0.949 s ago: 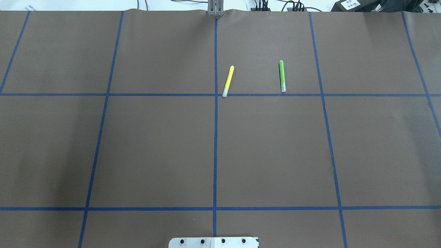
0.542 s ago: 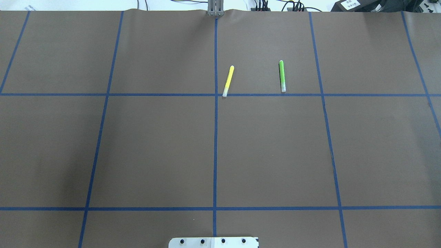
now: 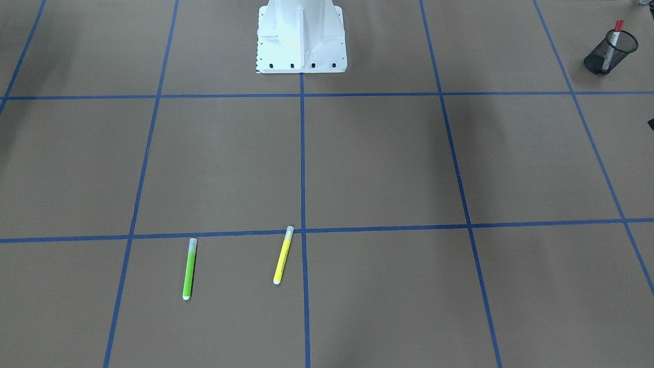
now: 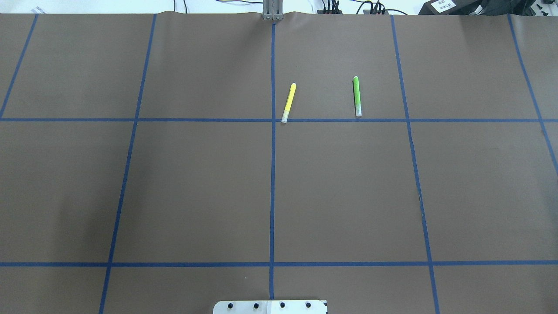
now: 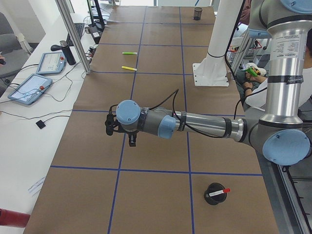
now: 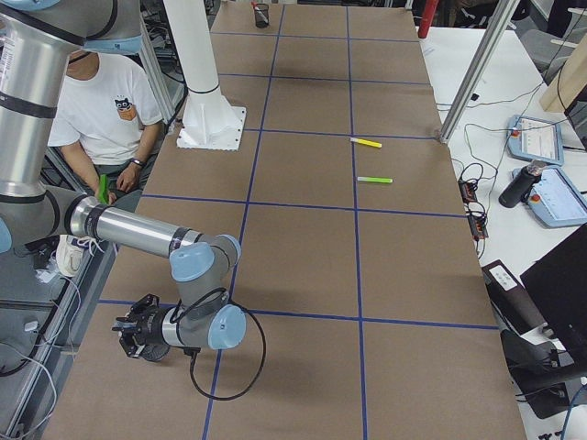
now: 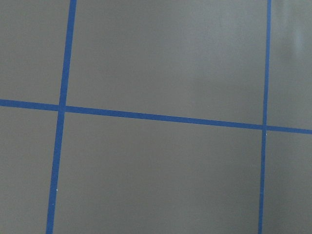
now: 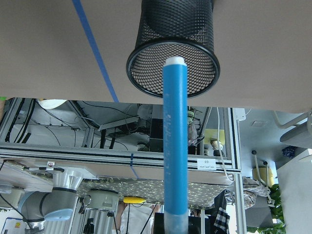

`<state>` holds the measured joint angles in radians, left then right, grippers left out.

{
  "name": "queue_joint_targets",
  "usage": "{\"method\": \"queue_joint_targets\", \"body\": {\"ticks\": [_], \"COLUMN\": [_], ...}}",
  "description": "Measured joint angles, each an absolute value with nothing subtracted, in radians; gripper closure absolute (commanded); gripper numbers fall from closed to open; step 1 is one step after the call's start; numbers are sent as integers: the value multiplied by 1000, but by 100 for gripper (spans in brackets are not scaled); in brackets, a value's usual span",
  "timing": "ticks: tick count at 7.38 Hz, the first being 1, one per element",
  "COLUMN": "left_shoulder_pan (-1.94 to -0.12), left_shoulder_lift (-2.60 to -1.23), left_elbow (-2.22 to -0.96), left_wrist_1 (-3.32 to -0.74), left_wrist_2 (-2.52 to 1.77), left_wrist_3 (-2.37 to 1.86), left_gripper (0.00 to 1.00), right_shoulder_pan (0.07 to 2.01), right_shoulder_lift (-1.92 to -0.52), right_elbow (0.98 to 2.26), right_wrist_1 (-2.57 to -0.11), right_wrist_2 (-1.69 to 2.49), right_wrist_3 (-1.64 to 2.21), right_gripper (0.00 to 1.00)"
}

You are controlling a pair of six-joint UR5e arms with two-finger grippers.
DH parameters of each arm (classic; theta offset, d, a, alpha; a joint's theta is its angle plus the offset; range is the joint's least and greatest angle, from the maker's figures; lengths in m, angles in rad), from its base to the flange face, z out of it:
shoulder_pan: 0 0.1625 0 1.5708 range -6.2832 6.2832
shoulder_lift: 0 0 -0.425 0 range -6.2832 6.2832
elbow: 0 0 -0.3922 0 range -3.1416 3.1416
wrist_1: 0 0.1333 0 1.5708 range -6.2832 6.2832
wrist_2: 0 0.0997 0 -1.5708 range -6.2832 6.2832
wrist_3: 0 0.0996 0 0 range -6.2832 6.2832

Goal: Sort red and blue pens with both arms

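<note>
Desk [image 4: 196, 187]: a wide brown surface, divided into large squares by blue tape [image 4: 272, 187].
Right arm [image 6: 138, 231]: reaches low over the desk corner nearest the robot's right side.
Left arm [image 5: 204, 126]: stretched out level above bare desk squares. Its wrist camera sees only desk and tape.
Person [image 6: 105, 115]: seated behind the robot in a white T-shirt.
Right gripper [image 6: 138, 337]: judged to be pinching the blue pen, which juts out in front of its wrist camera in mid-air.
Left gripper [image 5: 113, 127]: spread wide open.
Right mesh cup [image 8: 178, 19]: black, standing close to the desk edge.
Left mesh cup [image 3: 598, 59]: black, standing at the far end of the desk.
Blue pen [image 8: 174, 141]: its white tip lines up with the mouth of the right mesh cup. Whether it is inside yet cannot be told.
Red pen [image 3: 615, 38]: already standing in the left mesh cup.
Green marker [image 3: 189, 268] and yellow marker [image 3: 283, 255]: lying well apart from both cups. They are not part of the sort.
Risk: if the pen is let go off-centre, it could strike the rim and tip the light cup. It could also roll over the nearby desk edge.
Writing: the faint print on the blue barrel and the labels on the arm tube are too small to read.
</note>
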<state>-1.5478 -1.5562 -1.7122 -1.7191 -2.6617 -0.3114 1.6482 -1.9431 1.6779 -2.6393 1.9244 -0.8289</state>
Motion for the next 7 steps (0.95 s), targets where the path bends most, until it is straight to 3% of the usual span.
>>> {"method": "queue_joint_targets", "body": {"ticks": [3, 4, 6, 7], "left_shoulder_pan": [-1548, -1548, -1548, -1548], "left_shoulder_lift": [-1554, -1551, -1547, -1546], "left_elbow": [-1739, -1755, -1782, -1785], "left_wrist_1": [-1716, -1716, -1714, -1714], "left_wrist_2": [-2660, -2660, -2660, -2660], "left_wrist_3": [-319, -340, -369, -372], "left_gripper": [0, 0, 0, 0], "right_shoulder_pan": [1648, 1648, 1647, 1647], "right_shoulder_lift": [-1938, -1937, -1936, -1936], "right_elbow": [1584, 1555, 1517, 1508], "right_wrist_1": [-2617, -2605, -2584, -2579], "right_wrist_2": [1941, 1952, 1980, 1986], "right_wrist_3": [-841, -842, -844, -845], "right_gripper": [100, 87, 56, 1]}}
